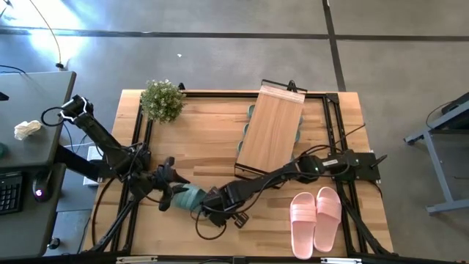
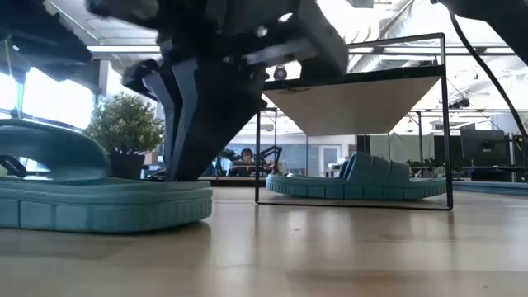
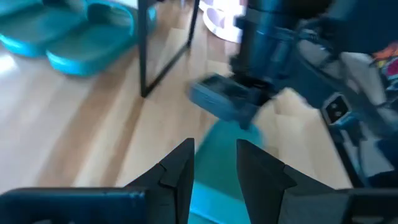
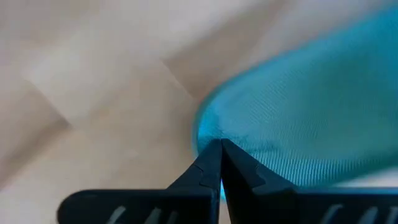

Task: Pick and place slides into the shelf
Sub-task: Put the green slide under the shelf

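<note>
High view: both arms meet at the table's near edge over a green slide, the left gripper at one end with its fingers partly apart above it. The right gripper at the other end has its fingers pressed together, tips against the slide's rim. Beyond both grippers stands the shelf, green slides beneath it; a pink pair lies beside the right arm.

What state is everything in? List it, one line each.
Green slide: flat on the table, between both grippers.
Right gripper: shut, tips at that slide's edge.
Left gripper: at its other end.
Green slides under the shelf: lying flat.
Shelf: upright.
Pink pair: side by side, untouched.
</note>
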`<action>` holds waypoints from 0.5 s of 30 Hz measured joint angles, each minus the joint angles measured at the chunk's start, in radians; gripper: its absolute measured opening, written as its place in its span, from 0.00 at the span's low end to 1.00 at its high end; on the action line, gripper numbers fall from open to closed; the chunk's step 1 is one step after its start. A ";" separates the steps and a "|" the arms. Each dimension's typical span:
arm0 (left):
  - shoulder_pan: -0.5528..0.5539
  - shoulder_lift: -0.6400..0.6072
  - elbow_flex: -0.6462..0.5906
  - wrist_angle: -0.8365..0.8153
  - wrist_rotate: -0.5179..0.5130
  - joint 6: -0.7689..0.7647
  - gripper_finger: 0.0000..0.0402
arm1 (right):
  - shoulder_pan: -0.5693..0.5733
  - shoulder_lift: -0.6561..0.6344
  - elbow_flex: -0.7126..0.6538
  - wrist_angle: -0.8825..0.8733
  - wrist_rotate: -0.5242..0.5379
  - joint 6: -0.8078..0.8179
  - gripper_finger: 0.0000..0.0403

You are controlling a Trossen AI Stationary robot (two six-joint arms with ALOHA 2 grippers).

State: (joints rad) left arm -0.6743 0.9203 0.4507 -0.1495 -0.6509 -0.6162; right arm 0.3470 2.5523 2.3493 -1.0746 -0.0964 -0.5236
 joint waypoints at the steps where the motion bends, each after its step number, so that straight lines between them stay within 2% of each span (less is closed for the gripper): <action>1: 0.000 0.000 0.012 -0.022 -0.013 0.012 0.26 | 0.006 0.000 0.000 0.009 -0.017 -0.009 0.00; 7: 0.000 0.000 0.069 -0.132 -0.068 0.083 0.26 | 0.026 0.001 0.000 0.075 -0.099 -0.074 0.00; 15: 0.000 0.000 0.099 -0.147 -0.103 0.138 0.26 | 0.025 0.001 0.000 0.208 -0.114 -0.140 0.00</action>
State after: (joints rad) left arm -0.6743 0.9203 0.5499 -0.2962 -0.7540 -0.4777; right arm 0.3722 2.5530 2.3493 -0.8667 -0.2104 -0.6636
